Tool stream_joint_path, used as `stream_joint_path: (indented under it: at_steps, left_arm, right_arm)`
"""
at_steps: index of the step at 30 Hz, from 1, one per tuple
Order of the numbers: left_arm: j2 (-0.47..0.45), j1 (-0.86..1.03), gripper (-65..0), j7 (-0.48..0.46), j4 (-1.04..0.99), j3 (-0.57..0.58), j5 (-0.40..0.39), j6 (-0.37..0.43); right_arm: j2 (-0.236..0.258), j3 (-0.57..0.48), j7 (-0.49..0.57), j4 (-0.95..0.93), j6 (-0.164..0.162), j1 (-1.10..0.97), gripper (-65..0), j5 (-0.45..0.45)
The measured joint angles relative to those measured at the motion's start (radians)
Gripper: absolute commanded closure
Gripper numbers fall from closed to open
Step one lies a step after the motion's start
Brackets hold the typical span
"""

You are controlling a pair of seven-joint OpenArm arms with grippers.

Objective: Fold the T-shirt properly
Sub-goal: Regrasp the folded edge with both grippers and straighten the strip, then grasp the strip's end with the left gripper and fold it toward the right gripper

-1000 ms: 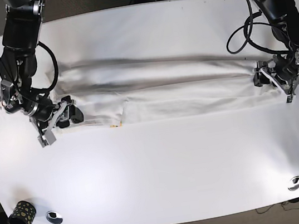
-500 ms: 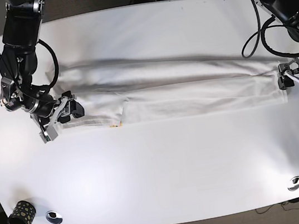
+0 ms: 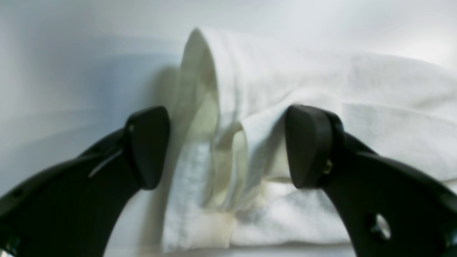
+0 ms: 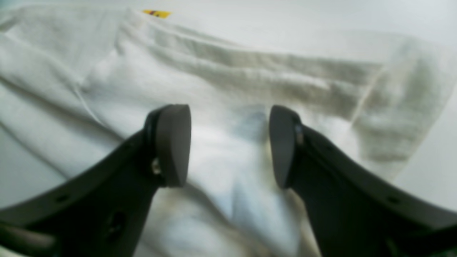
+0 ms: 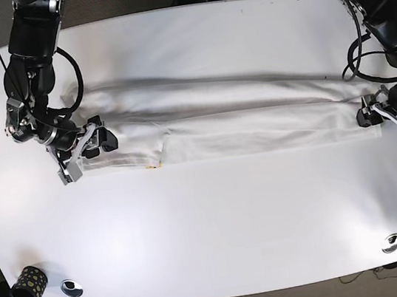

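Lying as a long folded band across the white table (image 5: 216,213), the white T-shirt (image 5: 232,121) runs from 9 to 3 o'clock. Left gripper (image 3: 228,146): jaws apart, straddling the shirt's layered edge at 3 o'clock. Right gripper (image 4: 228,142): jaws apart over cloth at 9 o'clock, nothing pinched. Small yellow tag (image 4: 157,13) at the fold's edge.

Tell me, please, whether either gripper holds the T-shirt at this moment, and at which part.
Neither holds it. The left gripper is open around the T-shirt end edge; the right gripper is open over the other end.
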Motion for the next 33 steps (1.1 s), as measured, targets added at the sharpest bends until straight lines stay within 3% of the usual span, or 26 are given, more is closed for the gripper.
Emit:
stream_joint_path:
  at_steps: [2,4,6,7,16,22,33]
  left_arm:
    - [0.004,0.008,-32.8,0.006,0.019,0.021,0.001,0.002]
    - [0.008,0.020,-20.0,0.022,0.034,0.031,-0.004,0.002]
    - [0.011,0.029,-11.3,0.024,0.035,0.020,-0.010,0.002]
    - [0.012,0.035,-10.0,0.022,0.036,0.009,-0.018,0.002]
    - [0.031,0.091,-9.9,0.064,0.152,-0.014,0.006,0.000]
    - [0.117,0.129,-9.7,0.272,0.404,0.055,0.033,0.003]
    - [0.325,0.149,-9.7,0.457,0.753,0.140,0.030,0.002]
  right_arm:
    - [-0.003,0.000,0.000,0.000,0.000,0.001,-33.3,0.002]
    - [-0.002,0.000,0.000,0.000,0.000,0.001,-33.3,0.002]
    - [-0.001,0.002,0.000,0.001,0.000,0.001,-33.3,0.000]
    - [-0.002,0.003,0.000,0.006,0.000,0.000,-33.3,0.001]
    - [-0.002,0.003,0.000,0.052,0.000,-0.003,-33.3,0.002]
    - [-0.003,0.002,0.000,0.052,0.000,-0.003,-33.3,0.002]
    - [-0.002,0.003,0.000,0.050,0.000,-0.005,-33.3,0.001]
